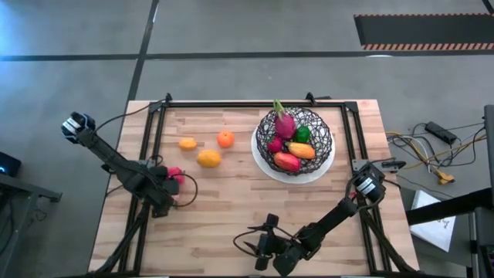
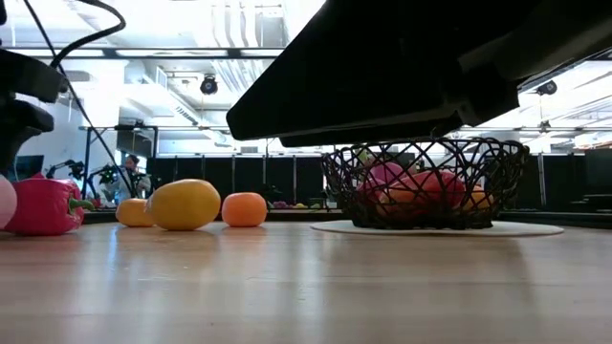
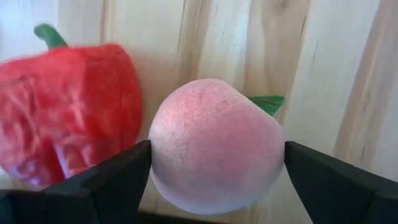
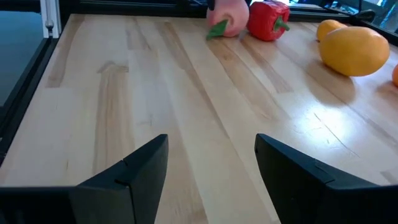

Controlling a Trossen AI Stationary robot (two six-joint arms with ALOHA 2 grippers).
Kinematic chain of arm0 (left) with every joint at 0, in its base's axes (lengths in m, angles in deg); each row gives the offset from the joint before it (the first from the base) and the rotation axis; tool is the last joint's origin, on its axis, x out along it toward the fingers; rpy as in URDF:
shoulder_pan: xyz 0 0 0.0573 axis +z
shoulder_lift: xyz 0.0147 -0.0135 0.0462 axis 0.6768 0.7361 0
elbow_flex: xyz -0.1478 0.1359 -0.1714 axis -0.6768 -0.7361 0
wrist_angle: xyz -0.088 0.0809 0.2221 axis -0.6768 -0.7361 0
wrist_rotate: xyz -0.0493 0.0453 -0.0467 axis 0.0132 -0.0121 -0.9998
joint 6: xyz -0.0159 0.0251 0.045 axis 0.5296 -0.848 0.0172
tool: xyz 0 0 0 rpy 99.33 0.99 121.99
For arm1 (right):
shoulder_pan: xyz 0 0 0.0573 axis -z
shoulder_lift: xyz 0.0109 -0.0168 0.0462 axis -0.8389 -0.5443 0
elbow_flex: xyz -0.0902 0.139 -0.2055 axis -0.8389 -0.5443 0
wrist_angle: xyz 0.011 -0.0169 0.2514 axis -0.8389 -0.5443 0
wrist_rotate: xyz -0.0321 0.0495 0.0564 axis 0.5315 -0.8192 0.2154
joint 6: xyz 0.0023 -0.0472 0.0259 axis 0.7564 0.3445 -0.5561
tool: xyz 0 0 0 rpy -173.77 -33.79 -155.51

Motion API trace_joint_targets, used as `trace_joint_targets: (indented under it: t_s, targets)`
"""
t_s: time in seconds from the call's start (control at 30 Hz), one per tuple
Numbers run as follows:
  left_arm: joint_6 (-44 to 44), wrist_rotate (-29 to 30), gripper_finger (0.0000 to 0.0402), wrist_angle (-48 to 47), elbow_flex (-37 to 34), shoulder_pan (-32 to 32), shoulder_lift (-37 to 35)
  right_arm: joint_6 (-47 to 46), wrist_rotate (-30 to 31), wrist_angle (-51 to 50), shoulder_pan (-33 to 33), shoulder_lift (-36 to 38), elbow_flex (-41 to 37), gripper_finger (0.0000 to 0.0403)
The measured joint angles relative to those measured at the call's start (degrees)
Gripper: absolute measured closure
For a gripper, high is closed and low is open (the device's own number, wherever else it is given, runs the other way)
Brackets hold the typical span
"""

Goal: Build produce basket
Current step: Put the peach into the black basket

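The left gripper (image 3: 214,171) is sitting at the table's 9 o'clock side with its two fingers (image 3: 106,186) spread wide and standing against both flanks of one pale pink peach (image 3: 217,146); the peach is held between them, just off the wood. One red pepper (image 3: 68,112) is lying just beside the peach, touching or nearly touching it. Three loose pieces are lying toward 11 o'clock of table centre: one small orange piece (image 1: 187,143), one yellow-orange piece (image 1: 208,158) and one round orange (image 1: 225,139), each apart from the others. The basket (image 1: 324,143) is standing on its white plate (image 1: 261,161) at 2 o'clock, holding one pink dragon fruit (image 1: 284,123), one green piece (image 1: 302,133) and several red and orange pieces whose number cannot be told. The right gripper (image 4: 211,168) is waiting at the 6 o'clock edge, fingers partly apart and holding nothing. Bare table (image 1: 231,208) is lying open between 5 and 8 o'clock, inside the black frame rails (image 1: 247,103).
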Motion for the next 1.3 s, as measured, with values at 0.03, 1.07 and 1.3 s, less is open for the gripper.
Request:
trace_joint_targets:
  t_s: [0.03, 1.07, 1.3]
  targets:
    - [-0.1, 0.5, 0.0058, 0.5, 0.0, 0.0, 0.5, 0.0, 0.0, 0.0, 0.0, 0.0, 0.0, 0.0170]
    - [-6.7, 12.4, 0.0090, 10.7, 7.8, 0.0, 10.3, 3.4, 8.1, -3.5, -5.2, 2.8, 0.0, 0.0170]
    - [-9.2, 18.4, 0.0090, 36.2, 6.8, 0.2, 10.2, -0.2, 12.2, -7.9, -7.0, 3.4, -0.1, 0.0170]
